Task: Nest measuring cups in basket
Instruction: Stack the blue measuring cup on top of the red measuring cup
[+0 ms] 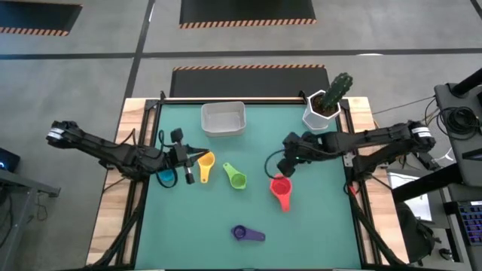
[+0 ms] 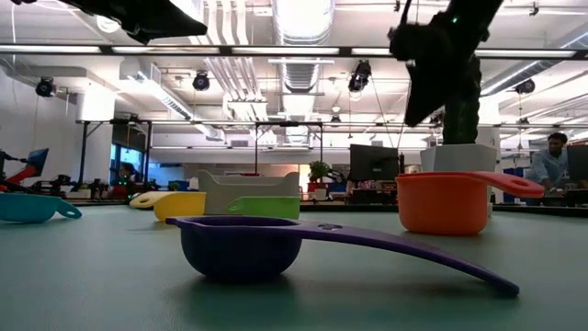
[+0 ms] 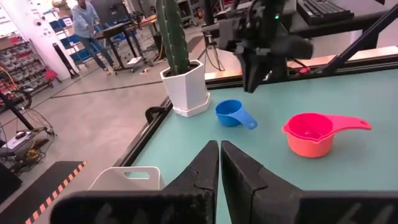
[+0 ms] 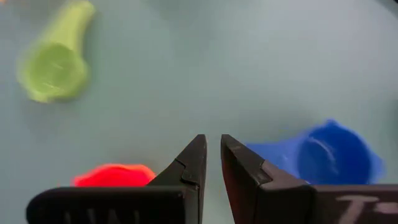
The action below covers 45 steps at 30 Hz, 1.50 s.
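**Two grippers empty, blue cup just off the right one**

Nearest the table's front edge lay the purple cup, well apart from both arms. Farther in, the red cup sat just in front of the right gripper, whose fingers stood narrowly apart with nothing between them. The blue cup lay just beside those fingers, on the side of the cactus pot, with its handle pointing away from the pot. We judged the right arm nearer to it. The left gripper was closed and empty beside the yellow cup. Farthest back, the basket held no cups. We could read no labels.
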Motion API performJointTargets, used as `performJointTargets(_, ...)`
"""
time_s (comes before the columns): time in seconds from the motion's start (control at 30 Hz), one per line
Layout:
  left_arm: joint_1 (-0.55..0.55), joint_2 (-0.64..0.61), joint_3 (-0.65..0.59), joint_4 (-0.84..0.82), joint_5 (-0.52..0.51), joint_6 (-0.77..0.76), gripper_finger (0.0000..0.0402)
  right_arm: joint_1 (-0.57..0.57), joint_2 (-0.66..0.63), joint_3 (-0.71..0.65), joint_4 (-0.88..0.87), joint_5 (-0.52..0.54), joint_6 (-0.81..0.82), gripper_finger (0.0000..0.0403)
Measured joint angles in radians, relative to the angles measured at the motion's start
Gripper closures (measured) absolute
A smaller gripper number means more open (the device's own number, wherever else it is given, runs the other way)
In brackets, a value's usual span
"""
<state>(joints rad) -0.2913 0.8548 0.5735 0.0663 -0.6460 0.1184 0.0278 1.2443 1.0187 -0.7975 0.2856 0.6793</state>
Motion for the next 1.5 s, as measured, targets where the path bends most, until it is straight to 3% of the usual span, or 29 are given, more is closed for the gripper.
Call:
performJointTargets(0.2, 0.000, 0.000, 0.002, -0.003, 0.000, 0.000, 0.0402, -0.096, 0.113, 0.061, -0.223, -0.010, 0.014, 0.0365)
performJointTargets(0.37, 0.000, 0.001, 0.002, -0.002, 0.000, 0.000, 0.0402, -0.177, 0.179, 0.064, -0.289, -0.063, -0.055, 0.0365)
performJointTargets(0.63, 0.000, 0.000, 0.002, -0.002, 0.000, 0.000, 0.0402, -0.202, 0.181, 0.057, -0.298, -0.181, -0.488, 0.0365)
performJointTargets(0.9, 0.000, 0.001, 0.002, -0.002, 0.001, 0.000, 0.0402, -0.203, 0.097, 0.053, -0.308, -0.181, -0.676, 0.0363)
performJointTargets(1.03, 0.000, 0.001, 0.002, -0.002, 0.001, 0.000, 0.0402, -0.202, 0.063, 0.016, -0.306, -0.158, -0.784, 0.0334)
performJointTargets(1.3, 0.000, 0.002, 0.002, -0.002, 0.001, 0.000, 0.0402, -0.203, 0.050, -0.105, -0.259, -0.123, -0.937, 0.0227)
performJointTargets(1.5, 0.000, 0.002, 0.002, 0.001, 0.001, 0.000, 0.0402, -0.205, 0.051, -0.144, -0.215, -0.075, -0.935, 0.0218)
